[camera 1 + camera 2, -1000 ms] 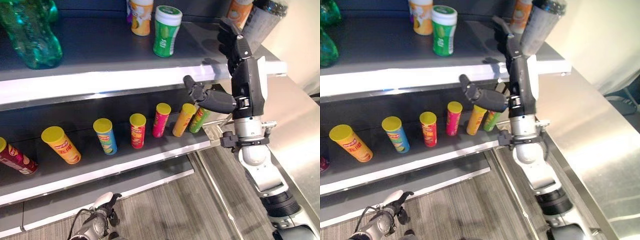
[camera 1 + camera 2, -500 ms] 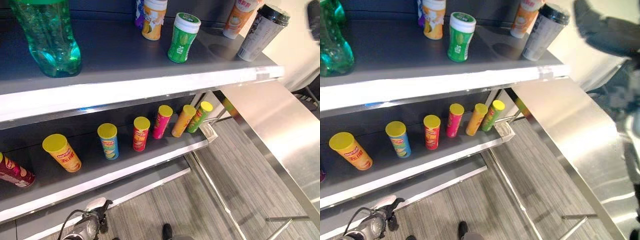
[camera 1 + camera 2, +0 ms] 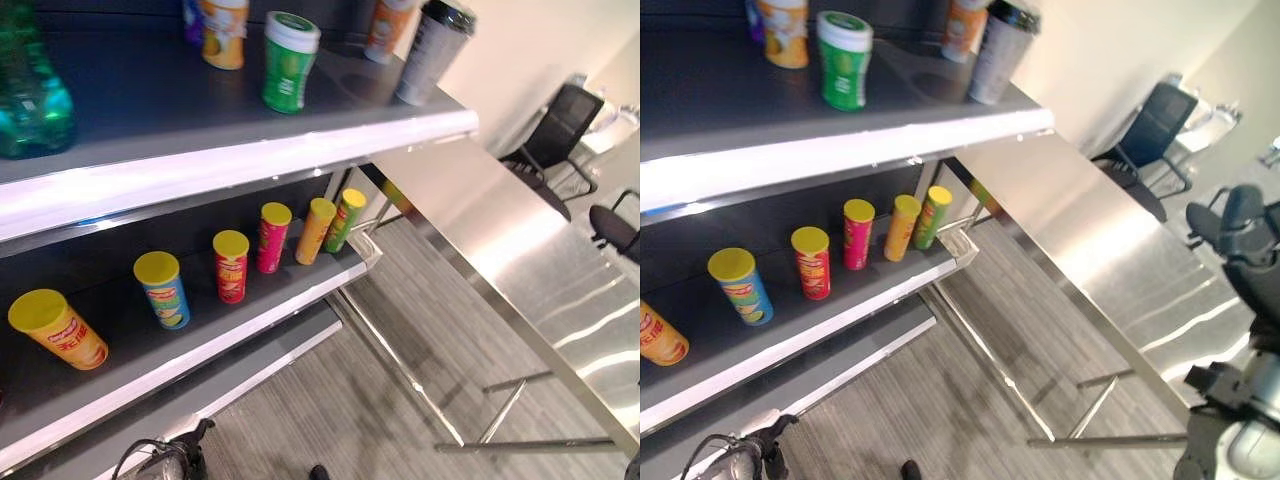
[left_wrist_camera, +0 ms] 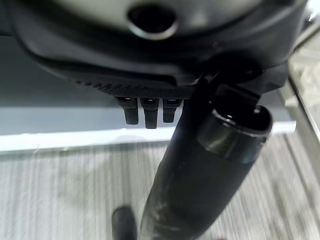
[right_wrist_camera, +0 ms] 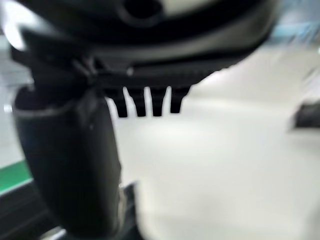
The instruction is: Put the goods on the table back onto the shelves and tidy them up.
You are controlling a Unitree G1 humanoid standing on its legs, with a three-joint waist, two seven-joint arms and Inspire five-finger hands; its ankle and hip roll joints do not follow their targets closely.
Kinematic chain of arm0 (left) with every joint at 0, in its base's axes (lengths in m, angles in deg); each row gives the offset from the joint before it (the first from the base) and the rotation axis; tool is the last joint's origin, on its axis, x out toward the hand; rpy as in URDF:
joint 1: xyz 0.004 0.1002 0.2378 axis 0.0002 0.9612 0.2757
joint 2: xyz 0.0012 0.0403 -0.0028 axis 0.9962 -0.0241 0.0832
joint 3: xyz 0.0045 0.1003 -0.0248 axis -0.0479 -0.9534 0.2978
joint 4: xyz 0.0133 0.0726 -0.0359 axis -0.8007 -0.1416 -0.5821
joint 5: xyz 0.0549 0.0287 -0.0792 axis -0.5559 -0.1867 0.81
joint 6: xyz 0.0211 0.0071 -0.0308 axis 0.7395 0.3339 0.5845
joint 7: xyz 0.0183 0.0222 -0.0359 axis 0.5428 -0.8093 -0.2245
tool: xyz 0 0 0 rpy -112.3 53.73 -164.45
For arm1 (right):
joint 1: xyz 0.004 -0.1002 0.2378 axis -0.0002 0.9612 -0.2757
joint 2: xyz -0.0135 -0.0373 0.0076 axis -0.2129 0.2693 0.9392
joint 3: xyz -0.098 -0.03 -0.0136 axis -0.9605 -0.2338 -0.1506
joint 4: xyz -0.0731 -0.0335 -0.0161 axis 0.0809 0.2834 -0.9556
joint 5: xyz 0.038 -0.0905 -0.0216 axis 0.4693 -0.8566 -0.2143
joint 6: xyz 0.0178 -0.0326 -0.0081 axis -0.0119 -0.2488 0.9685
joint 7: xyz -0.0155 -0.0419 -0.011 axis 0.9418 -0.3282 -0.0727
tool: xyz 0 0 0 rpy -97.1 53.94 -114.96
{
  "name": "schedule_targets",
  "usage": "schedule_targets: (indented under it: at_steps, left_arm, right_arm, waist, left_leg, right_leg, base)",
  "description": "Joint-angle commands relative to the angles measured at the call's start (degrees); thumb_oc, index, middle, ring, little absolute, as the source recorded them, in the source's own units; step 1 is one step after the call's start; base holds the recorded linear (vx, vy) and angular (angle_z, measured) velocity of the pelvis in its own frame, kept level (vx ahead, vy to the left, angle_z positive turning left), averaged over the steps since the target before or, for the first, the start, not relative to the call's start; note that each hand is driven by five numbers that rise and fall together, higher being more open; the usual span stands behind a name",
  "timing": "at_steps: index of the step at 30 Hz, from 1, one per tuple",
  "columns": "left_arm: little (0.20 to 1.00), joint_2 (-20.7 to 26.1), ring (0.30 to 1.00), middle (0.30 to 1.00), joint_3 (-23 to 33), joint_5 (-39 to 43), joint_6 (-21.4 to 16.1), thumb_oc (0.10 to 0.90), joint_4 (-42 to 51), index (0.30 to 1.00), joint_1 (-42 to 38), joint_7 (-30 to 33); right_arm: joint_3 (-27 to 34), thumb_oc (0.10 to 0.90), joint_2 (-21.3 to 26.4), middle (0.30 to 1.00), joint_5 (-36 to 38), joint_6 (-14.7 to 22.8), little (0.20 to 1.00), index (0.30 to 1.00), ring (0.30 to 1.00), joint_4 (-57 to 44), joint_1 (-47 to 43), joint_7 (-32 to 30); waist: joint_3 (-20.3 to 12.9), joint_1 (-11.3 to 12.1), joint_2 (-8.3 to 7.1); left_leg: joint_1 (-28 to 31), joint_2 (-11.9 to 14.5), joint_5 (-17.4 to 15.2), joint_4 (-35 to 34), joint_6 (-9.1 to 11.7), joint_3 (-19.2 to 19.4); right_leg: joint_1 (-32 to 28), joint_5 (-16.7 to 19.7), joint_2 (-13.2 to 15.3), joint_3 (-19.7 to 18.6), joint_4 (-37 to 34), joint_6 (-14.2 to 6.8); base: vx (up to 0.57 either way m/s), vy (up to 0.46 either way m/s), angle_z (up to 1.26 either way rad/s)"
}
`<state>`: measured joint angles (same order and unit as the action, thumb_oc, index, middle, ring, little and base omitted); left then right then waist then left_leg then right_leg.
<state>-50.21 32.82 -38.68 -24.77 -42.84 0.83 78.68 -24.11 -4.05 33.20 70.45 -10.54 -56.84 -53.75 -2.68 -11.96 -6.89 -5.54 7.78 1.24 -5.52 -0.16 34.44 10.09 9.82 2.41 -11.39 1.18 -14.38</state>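
The steel table [image 3: 470, 215] at 3 o'clock looks bare to me; goods already stand on the shelves [image 3: 230, 150] at 10. My right hand [image 3: 1245, 235] is nearer the table, fingers straight, holding nothing; left hand [image 4: 150, 107] likewise

Bare steel table [image 3: 500, 240] beside shelves [image 3: 250, 160]

Bright glare streaks the steel table [image 3: 500, 230] and upper shelf edge [image 3: 250, 160]; both wrist views are blurred.
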Motion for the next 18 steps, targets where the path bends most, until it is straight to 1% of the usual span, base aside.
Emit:
schedule_targets:
  at_steps: [1,2,4,5,6,7,8,9,10,11,13,15,16,17,18]
  left_arm:
    - [0.9,0.94,0.9,0.9,2.01,0.68,-1.94,0.8,1.85,0.9,-0.61,-1.6]
    - [0.9,0.56,0.9,0.9,2.45,1.44,-2.1,0.8,1.79,0.9,-0.12,-2.07]
    - [0.9,0.28,0.9,0.9,3.33,2.83,-2.46,0.8,1.97,0.9,0.73,-2.66]
    - [0.9,0.09,0.9,0.9,3.74,3.88,-2.69,0.8,2.34,0.9,1.04,-3.23]
    - [0.9,0.04,0.9,0.9,3.55,3.97,-2.89,0.8,2.41,0.9,0.99,-3.26]
    - [0.9,0.26,0.9,0.9,3.43,3.89,-3.12,0.8,2.82,0.9,1.07,-3.41]
    - [0.9,0.72,0.9,0.9,2.45,3.8,-3.73,0.8,4.33,0.9,1.05,-3.84]
    - [0.9,0.9,0.9,0.9,2.0,3.82,-3.99,0.8,4.79,0.9,0.98,-3.91]
    - [0.9,1.38,0.9,0.9,1.85,3.75,-4.42,0.8,5.34,0.9,1.23,-4.02]
    - [0.9,1.76,0.9,0.9,1.81,3.74,-4.62,0.8,5.99,0.9,1.47,-4.49]
    - [0.9,2.28,0.9,0.9,1.68,4.04,-4.59,0.8,6.93,0.9,1.77,-5.14]
    - [0.9,2.53,0.9,0.9,1.26,4.28,-4.5,0.8,7.49,0.9,2.03,-5.4]
    - [0.9,2.6,0.9,0.9,1.3,4.3,-4.49,0.8,7.51,0.9,2.02,-5.4]
    - [0.9,2.74,0.9,0.9,0.9,4.45,-4.61,0.8,7.48,0.9,2.41,-5.53]
    - [0.9,2.76,0.9,0.9,0.76,4.63,-4.71,0.8,7.4,0.9,2.72,-5.56]
  right_arm:
    - [3.24,0.8,-0.96,0.9,-3.9,1.7,0.9,0.9,0.9,-4.58,-0.73,3.1]
    - [1.44,0.8,-2.12,0.9,-3.78,1.01,0.9,0.9,0.9,-5.1,0.61,4.58]
    - [-1.56,0.8,-2.93,0.9,-2.76,-0.03,0.9,0.9,0.9,-5.83,3.19,7.86]
    - [-5.24,0.8,-3.02,0.9,-1.81,-1.34,0.9,0.9,0.9,-5.91,5.79,11.37]
    - [-7.69,0.8,-2.91,0.9,-1.49,-1.98,0.9,0.9,0.9,-5.66,7.0,12.84]
    - [-9.33,0.8,-2.16,0.9,-1.24,-2.52,0.9,0.9,0.9,-5.75,8.07,14.24]
    - [-14.54,0.8,-0.04,0.9,-0.56,-4.01,0.9,0.9,0.9,-4.11,10.18,17.4]
    - [-17.63,0.8,0.85,0.9,1.51,-4.9,0.9,0.9,0.9,-2.42,10.45,19.48]
    - [-21.01,0.8,1.22,0.9,5.15,-5.92,0.9,0.9,0.9,0.16,11.11,22.94]
    - [-23.53,0.8,2.18,0.9,6.06,-6.73,0.9,0.9,0.9,3.58,11.52,24.43]
    - [-28.83,0.8,2.26,0.9,5.59,-9.29,0.9,0.9,0.9,13.27,10.96,25.17]
    - [-31.88,0.8,1.96,0.9,3.42,-10.13,0.9,0.9,0.9,20.52,10.1,25.41]
    - [-32.03,0.8,1.89,0.9,3.35,-9.89,0.9,0.9,0.9,20.94,9.82,25.46]
    - [-34.14,0.8,0.82,0.9,2.12,-10.82,0.9,0.9,0.9,28.41,8.94,25.24]
    - [-34.93,0.8,0.22,0.9,1.49,-11.28,0.9,0.9,0.9,31.9,8.41,25.11]
  waist:
    - [-1.01,-0.85,-3.1]
    - [-0.86,-1.07,-2.71]
    - [-0.59,-1.63,-2.31]
    - [-0.13,-2.24,-1.91]
    - [0.31,-2.3,-1.7]
    - [0.53,-2.35,-1.66]
    - [1.35,-1.84,-1.62]
    - [1.7,-1.37,-1.58]
    - [2.17,-0.75,-1.6]
    - [2.54,-0.24,-1.64]
    - [3.14,0.85,-1.37]
    - [3.68,1.82,-1.27]
    - [3.71,1.74,-1.32]
    - [4.16,2.73,-1.01]
    - [4.26,3.16,-0.87]
  left_leg:
    - [7.86,-1.56,-12.44,0.52,2.36,-2.65]
    - [8.31,-1.74,-12.55,0.52,2.31,-2.58]
    - [8.61,-2.02,-12.59,0.52,2.33,-2.76]
    - [8.57,-2.32,-12.48,0.52,2.34,-3.13]
    - [8.47,-2.43,-12.36,0.52,2.37,-3.34]
    - [8.35,-2.51,-12.28,0.52,2.38,-3.57]
    - [7.92,-2.69,-12.02,0.52,2.38,-4.13]
    - [7.71,-2.78,-11.86,0.52,2.4,-4.39]
    - [7.42,-2.92,-11.72,0.52,2.45,-4.91]
    - [7.22,-3.01,-11.61,0.52,2.48,-5.32]
    - [6.86,-3.17,-11.33,0.52,2.55,-6.06]
    - [6.64,-3.33,-11.19,0.52,2.61,-6.72]
    - [6.63,-3.34,-11.19,0.52,2.61,-6.77]
    - [6.43,-3.51,-11.04,0.52,2.57,-7.45]
    - [6.33,-3.58,-10.96,0.52,2.57,-7.72]
  right_leg:
    - [-2.14,14.1,-1.21,-3.17,-0.46,-0.62]
    - [-1.89,14.2,-1.54,-3.13,-0.21,-0.62]
    - [-1.57,14.53,-1.88,-2.78,0.2,-0.62]
    - [-1.11,14.95,-2.24,-2.57,0.68,-0.62]
    - [-0.88,15.01,-2.3,-2.51,0.89,-0.62]
    - [-0.75,14.98,-2.33,-2.44,0.96,-0.62]
    - [-0.51,14.84,-2.18,-2.17,1.12,-0.62]
    - [-0.48,14.77,-2.05,-2.01,1.18,-0.62]
    - [-0.54,14.64,-1.81,-1.74,1.14,-0.62]
    - [-0.56,14.46,-1.67,-1.46,1.13,-0.62]
    - [-0.67,14.06,-1.23,-0.83,1.1,-0.62]
    - [-0.8,13.99,-0.77,-0.22,1.02,-0.62]
    - [-0.82,13.98,-0.75,-0.17,1.01,-0.62]
    - [-0.94,13.89,-0.37,0.36,0.98,-0.62]
    - [-0.97,13.91,-0.19,0.49,1.0,-0.62]
  base:
    - [0.03,0.021,-0.24]
    - [0.03,0.031,-0.3]
    - [0.01,0.021,-0.18]
    - [0.0,0.0,0.0]
    - [-0.02,0.019,0.06]
    - [-0.04,0.025,0.09]
    - [-0.04,0.017,0.12]
    - [-0.05,0.009,0.14]
    - [-0.03,0.001,0.19]
    - [-0.02,0.0,0.24]
    - [-0.01,0.019,0.31]
    - [0.0,0.02,0.22]
    - [0.01,0.018,0.19]
    - [0.01,0.015,0.22]
    - [0.01,0.023,0.23]
